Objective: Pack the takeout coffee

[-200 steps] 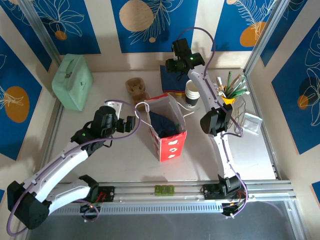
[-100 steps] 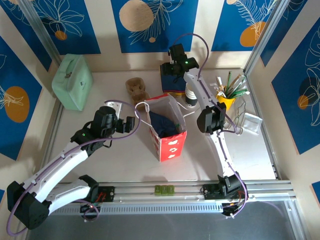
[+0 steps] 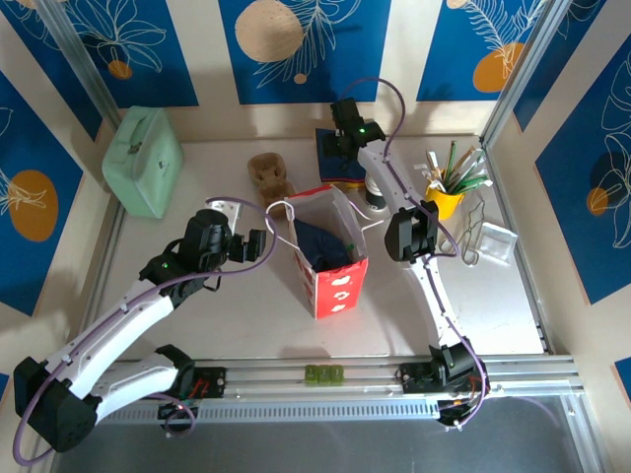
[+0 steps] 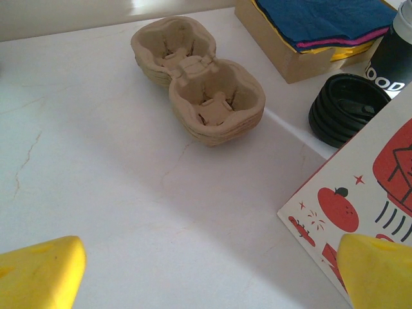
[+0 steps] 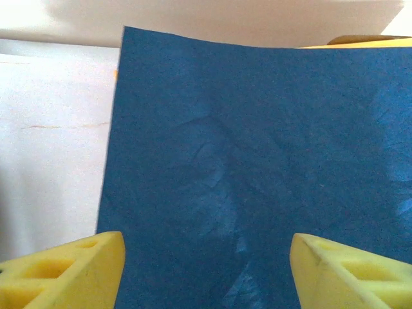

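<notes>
The takeout coffee is hidden from me. A red-and-white paper bag point(image 3: 333, 264) stands open mid-table with something dark inside that I cannot identify. My left gripper point(image 3: 263, 243) hovers open just left of the bag point(image 4: 380, 212), its yellow fingertips point(image 4: 42, 270) wide apart over bare tabletop, the left gripper point(image 4: 207, 270) holding nothing. My right gripper point(image 3: 340, 140) is stretched to the back, above a stack of blue napkins point(image 3: 331, 163). In the right wrist view the right gripper point(image 5: 206, 264) is open over the top blue napkin point(image 5: 257, 141).
A tall stack of dark cups point(image 3: 376, 185) and black lids point(image 4: 347, 109) sit right of the bag. Cardboard cup carriers point(image 3: 268, 175) lie behind the bag. A yellow cup of sticks point(image 3: 444, 192), a mint box point(image 3: 143, 158) and a clear container point(image 3: 498, 241) line the sides.
My right arm has come down lower above the napkins, and its jaws have widened a little. The left arm has stayed put.
</notes>
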